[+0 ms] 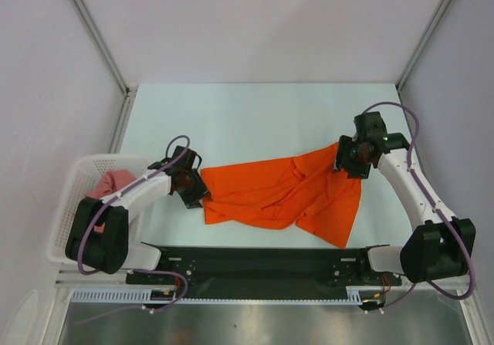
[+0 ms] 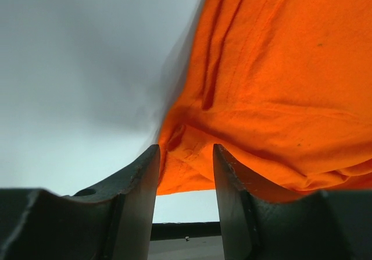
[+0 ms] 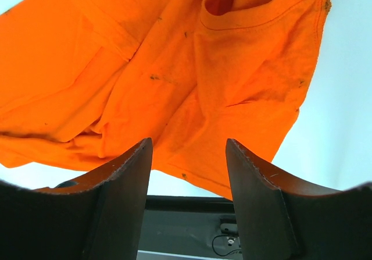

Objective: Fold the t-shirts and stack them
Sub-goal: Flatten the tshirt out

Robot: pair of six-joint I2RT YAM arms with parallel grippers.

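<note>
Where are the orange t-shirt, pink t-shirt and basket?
orange t-shirt (image 1: 270,194): top external view, middle of its spread cloth.
pink t-shirt (image 1: 117,180): top external view, its bunched visible part.
white lattice basket (image 1: 63,214): top external view, left wall.

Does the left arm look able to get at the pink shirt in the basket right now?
Probably yes: the basket sits open-topped right beside the left arm, and nothing covers the pink shirt.

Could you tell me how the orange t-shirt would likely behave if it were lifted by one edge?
Probably floppy: the orange t-shirt lies creased and folded on the table, so it would likely sag. Likely light, being thin cloth. Pushed, it may bunch rather than slide whole.
</note>
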